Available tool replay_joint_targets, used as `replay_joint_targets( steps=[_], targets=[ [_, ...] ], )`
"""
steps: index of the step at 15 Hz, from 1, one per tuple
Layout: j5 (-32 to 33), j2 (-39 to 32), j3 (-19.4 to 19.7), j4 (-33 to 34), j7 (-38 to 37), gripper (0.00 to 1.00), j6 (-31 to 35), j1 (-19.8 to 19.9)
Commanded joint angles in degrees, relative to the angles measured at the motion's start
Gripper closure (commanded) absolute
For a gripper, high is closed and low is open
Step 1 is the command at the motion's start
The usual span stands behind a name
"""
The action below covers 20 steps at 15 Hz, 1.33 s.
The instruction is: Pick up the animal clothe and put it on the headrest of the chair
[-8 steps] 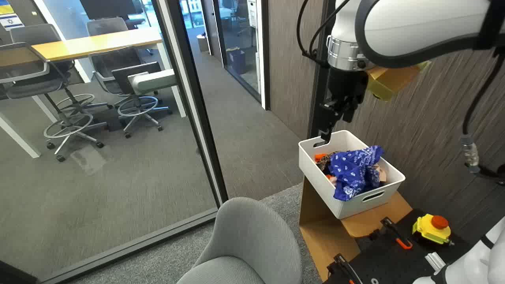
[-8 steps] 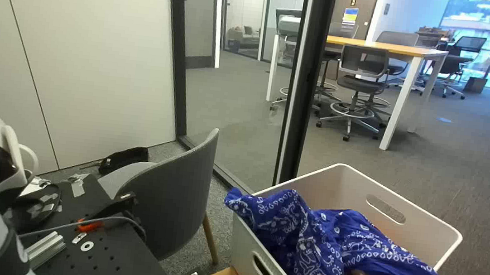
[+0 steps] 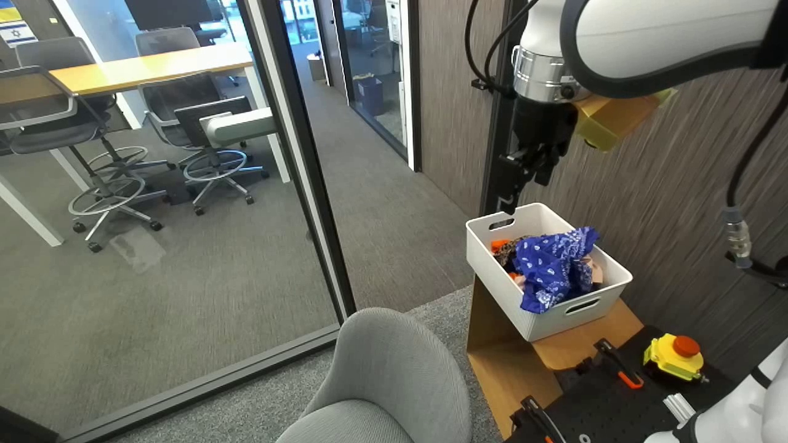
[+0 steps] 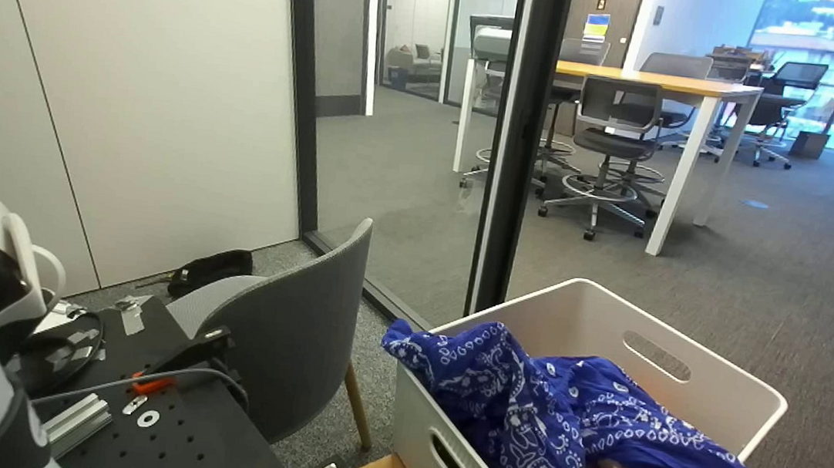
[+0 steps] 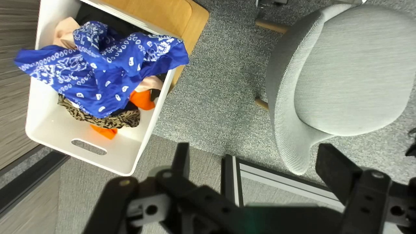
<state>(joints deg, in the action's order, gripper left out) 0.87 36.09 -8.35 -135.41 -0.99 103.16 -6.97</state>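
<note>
One black two-fingered gripper (image 5: 255,156) is gaping wide; one tan-and-black animal-print cloth (image 5: 120,120) is lying in one white rectangular bin (image 5: 122,152), partly under blue-and-white paisley fabric (image 5: 107,70); one grey upholstered chair (image 5: 351,74) is standing apart from the bin.

No words or numbers legible, blue-and-yellow flag print (image 3: 8,14) on the far brown panel (image 3: 42,18) in both exterior views, white print (image 3: 18,34) with 1 blue 6-pointed star (image 3: 15,33) just below it, dark plaque (image 4: 602,3) above the flag print in an exterior view, too small to read
</note>
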Motion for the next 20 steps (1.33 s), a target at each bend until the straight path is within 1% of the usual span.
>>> replay_joint_targets(
  steps=[1,5,9,12,14,16,18,20],
  targets=[
    [0.59,0.66,1.2,-2.28,1.35,0.0,3.32,-0.13],
    [1.7,0.29,4.77,-7.85,5.36,0.0,12.5,0.84],
    [2.86,-4.17,11.51,-11.73,15.48,0.0,23.7,2.24],
    [2.69,-11.63,16.69,-11.16,23.87,0.0,30.49,3.13],
    [1.38,-17.19,19.66,-9.59,29.98,0.0,33.6,2.84],
    [-0.27,-23.16,21.78,-7.5,36.42,0.0,36.23,2.21],
    [-2.02,-29.19,22.62,-5.18,44.32,0.0,38.32,2.28],
    [-4.54,-35.07,22.11,-2.46,52.4,0.0,39.5,3.56]
  ],
)
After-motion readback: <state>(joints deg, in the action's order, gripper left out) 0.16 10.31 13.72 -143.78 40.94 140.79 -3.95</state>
